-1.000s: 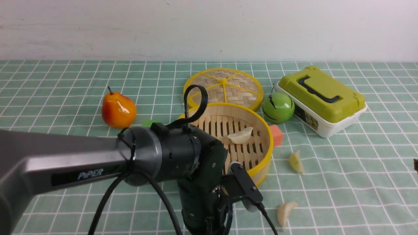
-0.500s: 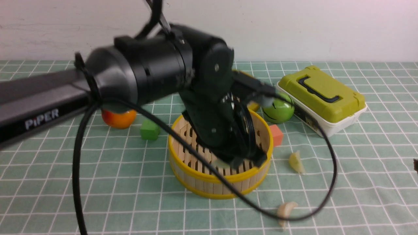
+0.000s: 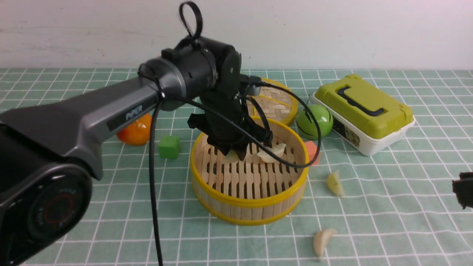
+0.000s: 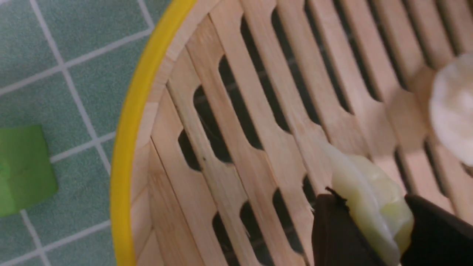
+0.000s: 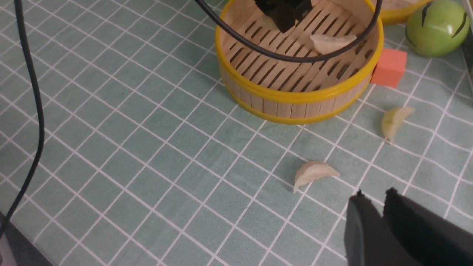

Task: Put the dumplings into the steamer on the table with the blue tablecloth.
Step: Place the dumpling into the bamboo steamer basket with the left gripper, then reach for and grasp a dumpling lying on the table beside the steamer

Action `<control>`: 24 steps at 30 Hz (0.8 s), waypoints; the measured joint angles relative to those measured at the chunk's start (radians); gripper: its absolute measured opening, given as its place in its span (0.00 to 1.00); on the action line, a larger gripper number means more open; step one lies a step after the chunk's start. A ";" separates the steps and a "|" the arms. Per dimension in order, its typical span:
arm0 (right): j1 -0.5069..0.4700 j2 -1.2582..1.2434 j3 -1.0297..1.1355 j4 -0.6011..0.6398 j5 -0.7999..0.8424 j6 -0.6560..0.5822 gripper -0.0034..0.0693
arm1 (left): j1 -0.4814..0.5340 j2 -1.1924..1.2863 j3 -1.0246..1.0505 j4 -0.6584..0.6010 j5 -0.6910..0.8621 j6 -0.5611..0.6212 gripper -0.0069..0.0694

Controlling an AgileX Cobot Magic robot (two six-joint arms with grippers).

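Observation:
The steamer stands mid-table on the blue tablecloth. My left gripper hangs inside its far part, shut on a pale yellow-green dumpling just above the slatted floor. A second dumpling lies on the slats beside it. Two more dumplings lie on the cloth: one right of the steamer, one near the front. My right gripper hovers high above the cloth, well to the right of the front dumpling, its jaws nearly together and holding nothing; it shows at the right edge.
The woven lid lies behind the steamer. A green apple, an orange cube and a green-lidded box sit to the right. A green cube and a pear are on the left. The left arm's cable droops over the steamer.
The left arm rose from the near table edge and swung forward, carrying a dumpling into the steamer's far part. The right gripper has edged further into the front view.

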 joint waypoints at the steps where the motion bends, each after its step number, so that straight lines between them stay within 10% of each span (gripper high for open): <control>1: 0.000 0.011 0.000 0.000 0.000 0.005 0.16 | 0.000 0.011 0.000 0.012 -0.010 -0.019 0.36; 14: 0.000 0.244 -0.110 -0.021 0.073 0.065 0.16 | 0.000 -0.046 -0.027 0.069 0.106 -0.022 0.72; 24: 0.000 0.492 -0.206 -0.051 0.109 0.124 0.16 | 0.000 -0.525 0.030 0.059 0.239 0.006 0.44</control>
